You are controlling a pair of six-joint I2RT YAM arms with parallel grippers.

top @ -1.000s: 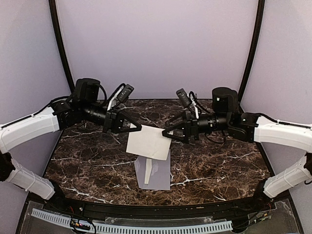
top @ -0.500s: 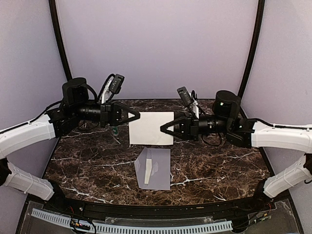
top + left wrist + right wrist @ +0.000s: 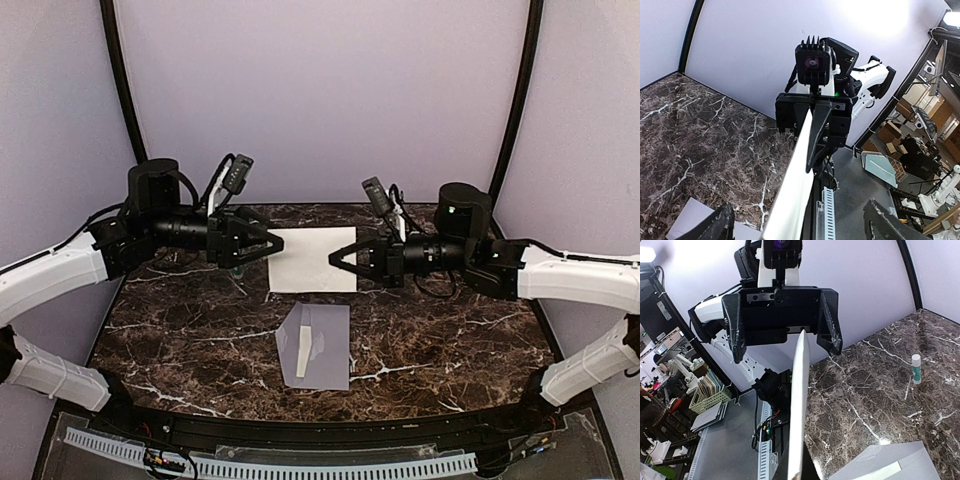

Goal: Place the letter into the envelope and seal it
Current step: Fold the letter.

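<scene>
1. While the right gripper (image 3: 333,258) is clamped together on the right edge of the flat white rectangular paper letter (image 3: 305,265), the left gripper (image 3: 268,248) sits at the opposite edge with its jaws apart.
2. Left wrist view: the left gripper's own dark fingers (image 3: 715,227) stand wide at the bottom corners. The letter runs edge-on between them up to the right gripper's fingers (image 3: 820,135), which are pinched onto it.
3. Right wrist view: the letter shows as a thin white blade. Its far end lies in the gap between the left gripper's spread fingers (image 3: 831,325), and I see no contact with either one.
4. The letter is held clear of the dark brown white-veined marble table (image 3: 180,320), spanning the gap between the two arms, which reach in from left and right at about the same height.
5. The pale grey-lavender rectangular paper envelope (image 3: 328,355) lies on the table just nearward of the letter, roughly midway between the arms. It is apart from both grippers, and neither touches it.
6. The envelope's triangular flap is open on the left side, with a pale strip across that area.
7. A small white glue stick with a green band (image 3: 915,368) stands upright on the marble, well apart from the envelope; it shows clearly only in the right wrist view.
</scene>
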